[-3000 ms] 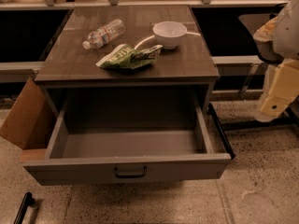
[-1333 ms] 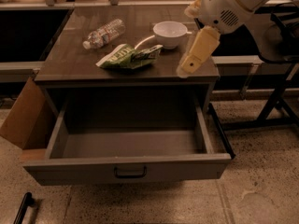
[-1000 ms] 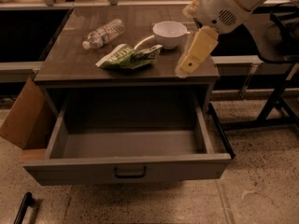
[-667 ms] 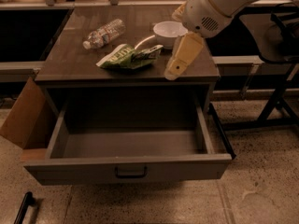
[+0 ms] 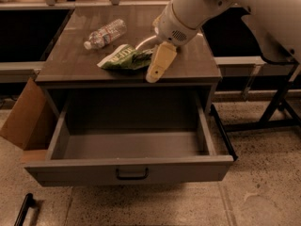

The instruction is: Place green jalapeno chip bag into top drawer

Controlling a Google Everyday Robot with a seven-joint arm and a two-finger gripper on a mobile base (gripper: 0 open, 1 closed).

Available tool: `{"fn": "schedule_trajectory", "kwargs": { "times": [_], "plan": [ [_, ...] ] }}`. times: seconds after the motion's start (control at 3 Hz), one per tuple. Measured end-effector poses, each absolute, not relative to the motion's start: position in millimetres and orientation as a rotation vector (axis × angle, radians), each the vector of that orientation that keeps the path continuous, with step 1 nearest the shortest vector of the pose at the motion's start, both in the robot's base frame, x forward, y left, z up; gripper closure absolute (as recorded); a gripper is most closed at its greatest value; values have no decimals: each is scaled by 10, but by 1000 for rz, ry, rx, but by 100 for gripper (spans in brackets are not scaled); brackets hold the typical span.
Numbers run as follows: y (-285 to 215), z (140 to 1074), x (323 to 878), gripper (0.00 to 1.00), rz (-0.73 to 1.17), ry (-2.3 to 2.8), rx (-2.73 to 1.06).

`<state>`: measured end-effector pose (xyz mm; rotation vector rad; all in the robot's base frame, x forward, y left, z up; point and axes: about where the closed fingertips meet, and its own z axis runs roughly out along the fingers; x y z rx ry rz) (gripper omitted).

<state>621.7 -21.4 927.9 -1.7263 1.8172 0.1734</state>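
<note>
While the crumpled green foil chip bag with white lettering [image 5: 126, 58] lies on the dark brown wooden worktop [image 5: 75, 67], near its front edge and about midway across, the cream-coloured end effector [image 5: 157, 67] hangs just beside the bag's right end, angled down and to the left. It is open, but whether it touches the bag cannot be told. The white robot arm [image 5: 193, 11] reaches in from the far right. A clear plastic water bottle [image 5: 106, 33] lies on its side further back and to the left. Below the worktop, the wide grey top drawer [image 5: 94, 171] is pulled out, with a small dark handle [image 5: 131, 174] centred on its front. A brown cardboard box [image 5: 23, 121] stands at its left.
</note>
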Motion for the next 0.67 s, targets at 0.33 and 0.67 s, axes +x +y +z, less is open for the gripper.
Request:
{"fn": "schedule_trajectory", "kwargs": {
  "times": [0.33, 0.67],
  "plan": [
    [-21, 9096, 6402, 0, 161, 1807, -1768],
    [107, 8935, 6541, 0, 161, 1810, -1801]
  ]
}}
